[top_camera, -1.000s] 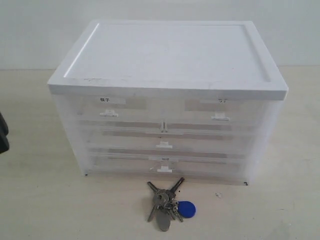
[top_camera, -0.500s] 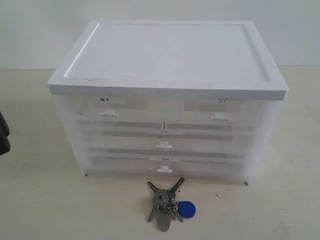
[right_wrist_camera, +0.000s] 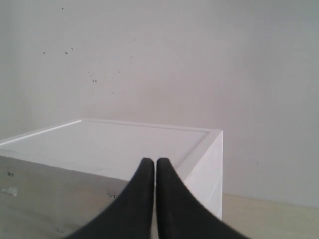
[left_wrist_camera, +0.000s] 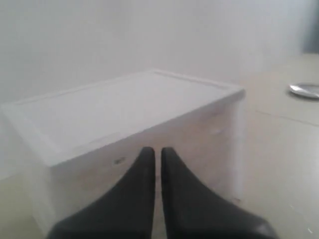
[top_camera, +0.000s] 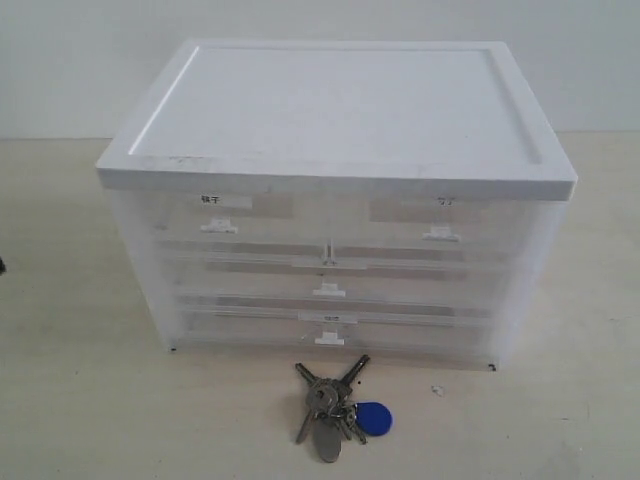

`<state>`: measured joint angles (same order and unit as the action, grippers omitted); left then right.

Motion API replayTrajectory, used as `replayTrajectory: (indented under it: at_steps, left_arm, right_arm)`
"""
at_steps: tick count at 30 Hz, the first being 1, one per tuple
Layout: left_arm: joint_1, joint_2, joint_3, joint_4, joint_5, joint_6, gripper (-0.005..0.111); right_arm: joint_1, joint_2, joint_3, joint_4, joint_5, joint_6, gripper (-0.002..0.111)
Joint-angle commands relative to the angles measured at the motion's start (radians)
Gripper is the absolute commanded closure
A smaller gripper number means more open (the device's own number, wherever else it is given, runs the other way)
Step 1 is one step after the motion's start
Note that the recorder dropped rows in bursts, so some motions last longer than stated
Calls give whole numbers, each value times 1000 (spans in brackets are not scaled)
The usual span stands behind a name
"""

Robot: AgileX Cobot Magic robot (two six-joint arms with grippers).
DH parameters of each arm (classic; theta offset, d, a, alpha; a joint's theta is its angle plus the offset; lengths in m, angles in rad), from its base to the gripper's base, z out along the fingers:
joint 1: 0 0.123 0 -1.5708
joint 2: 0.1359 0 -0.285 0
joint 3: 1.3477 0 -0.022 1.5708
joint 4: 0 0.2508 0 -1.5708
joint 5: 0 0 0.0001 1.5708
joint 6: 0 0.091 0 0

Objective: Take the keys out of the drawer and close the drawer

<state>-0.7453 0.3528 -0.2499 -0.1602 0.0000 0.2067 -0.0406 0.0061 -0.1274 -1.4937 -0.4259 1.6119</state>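
1. Your left gripper (left_wrist_camera: 155, 149) has its jaws drawn together with only a sliver of light between them, and they hold nothing. The cabinet (left_wrist_camera: 124, 114) sits ahead of and below those jaws, corner-on, with no contact.
2. The drawer (top_camera: 222, 215) is the upper-left half-width one with the darker label (top_camera: 209, 199). It looks pushed in flush with the fronts around it, and it lies apart from the left jaws.
3. The keys (top_camera: 332, 408) lie on the surface (top_camera: 80, 400) just in front of the cabinet's lowest front, with the blue fob (top_camera: 375, 418) on their right side. Neither wrist view shows them, so they are outside both sets of jaws and below where either set points.
4. The other half-width drawer (top_camera: 440, 215) also looks shut; it is not your concern.
5. Your right gripper (right_wrist_camera: 152, 160) has its jaws closed tip to tip and empty. The cabinet's white top lies ahead of and beneath them, untouched.
6. My reading is that both parts of the task look done — keys out, drawer in — so the step in hand is the finish. The next move calls for little: hold both sets of jaws clear of the cabinet. If you doubt the drawer is fully home, bring the closed left jaws to its tab handle (top_camera: 217, 227) and press straight in.
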Motion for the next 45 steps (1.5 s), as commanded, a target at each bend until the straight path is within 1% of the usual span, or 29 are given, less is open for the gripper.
replayTrajectory:
  at_steps: [1,2,3,5,9,11,14,15,19,22,24,25,26,27,31,45]
  left_arm:
    - [215,-131,130,199,-170,-318,102]
    - [256,-155,148,199,-188,-327,102]
    - [319,-189,171,194,-201,-331,102]
    - [414,-236,196,194,-201,-331,102]
    - [595,-327,224,194,-160,-358,102]
    - [671,-353,238,194,-155,-358,102]
    - [745,-353,250,194,-166,-364,102]
    - [763,-353,250,194,-150,-364,102]
    - [795,-353,250,194,-49,-332,102]
    - [795,-353,250,194,27,-244,102]
    - [795,-353,250,194,111,-145,102]
    - [795,-353,250,194,180,-58,102]
    - [795,-353,250,194,214,-37,102]
    - [795,-353,250,194,284,-18,102]
    - [795,-353,250,194,293,-46,102]
    - [795,-353,250,194,293,-42,102]
  right_arm:
    - [0,-6,0,-3,0,3,108]
    - [0,-6,0,-3,0,3,108]
    - [0,-6,0,-3,0,3,108]
    - [0,-6,0,-3,0,3,108]
    - [0,-6,0,-3,0,3,108]
    - [0,-6,0,-3,-2,3,108]
    - [0,-6,0,-10,-2,3,108]
    - [0,-6,0,-10,-2,3,108]
    - [0,-6,0,-8,-2,3,108]
    - [0,-6,0,-8,-2,3,108]
    - [0,-6,0,-8,-2,3,108]
    - [0,-6,0,-8,-2,3,108]
    - [0,-6,0,-8,-2,3,108]
    - [0,-6,0,-8,-2,3,108]
    - [0,-6,0,-8,-2,3,108]
    - [0,-6,0,-8,-2,3,108]
